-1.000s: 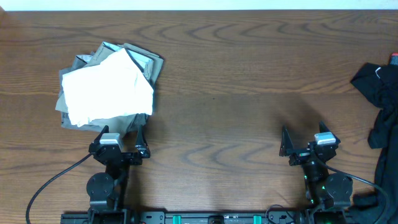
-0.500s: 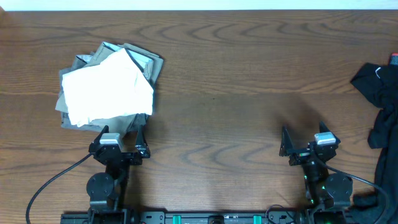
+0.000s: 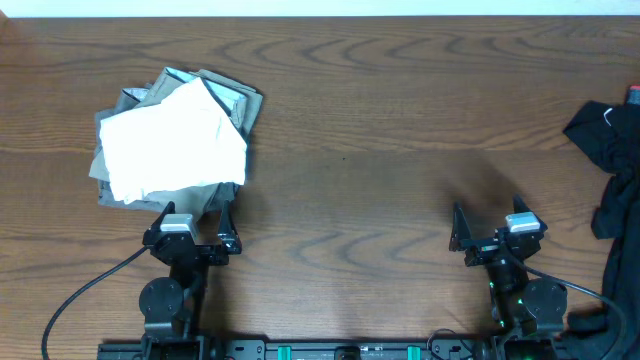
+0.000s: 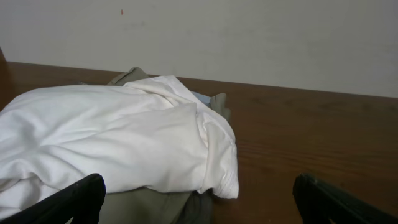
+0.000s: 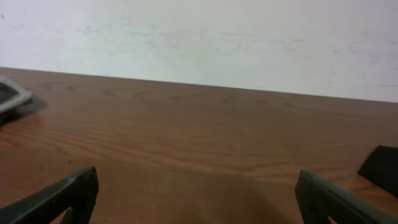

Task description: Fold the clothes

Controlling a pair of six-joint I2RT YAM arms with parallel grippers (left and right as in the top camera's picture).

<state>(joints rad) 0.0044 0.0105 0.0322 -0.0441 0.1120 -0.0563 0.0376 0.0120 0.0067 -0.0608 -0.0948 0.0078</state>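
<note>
Both jaws spread, empty; black T-shirt bunched at R tabletop edge, well apart. Best we send R jaws over, pinch one edge, drag it centre, flatten first.

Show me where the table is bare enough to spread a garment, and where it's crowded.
Free: the wide table stretch between the white-topped pile and the black garment, ahead of the left tool and right tool. Crowded: the left end under the pile and the right edge.
</note>
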